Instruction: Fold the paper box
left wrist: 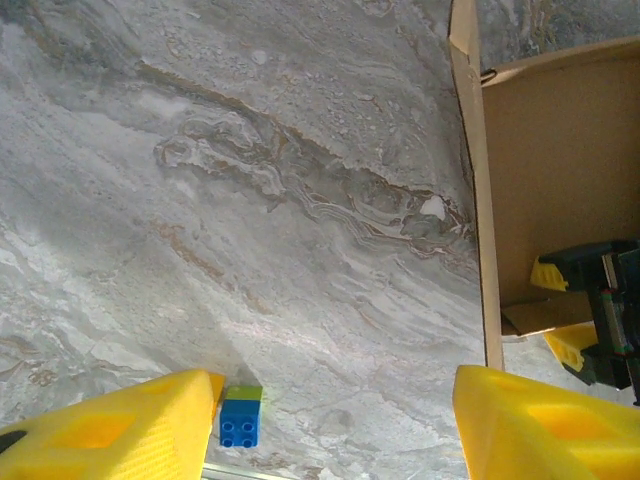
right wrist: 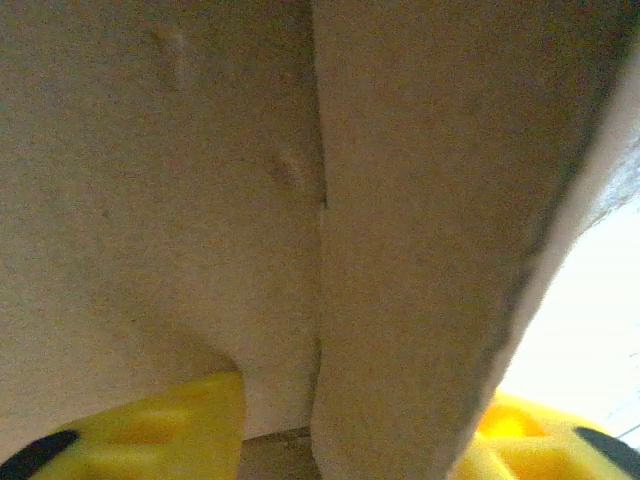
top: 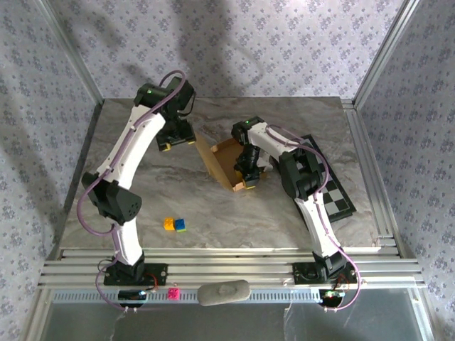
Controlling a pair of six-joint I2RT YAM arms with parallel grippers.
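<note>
Yellow fingers [right wrist: 150,430] of right tool [top: 249,183] apart, straddling paper box [top: 226,158] wall; left tool [top: 178,144] apart, empty, ten o'clock. Unclamped, may spring flat.

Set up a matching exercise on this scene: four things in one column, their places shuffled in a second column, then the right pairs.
Things
1. paper box
2. checkerboard
3. blue brick
4. pink block

Places
A. on the metal frame at the near edge
B. beside a yellow brick, near left part of the table
C. middle of the table
D. right side of the table

Pairs: 1-C, 2-D, 3-B, 4-A
</note>
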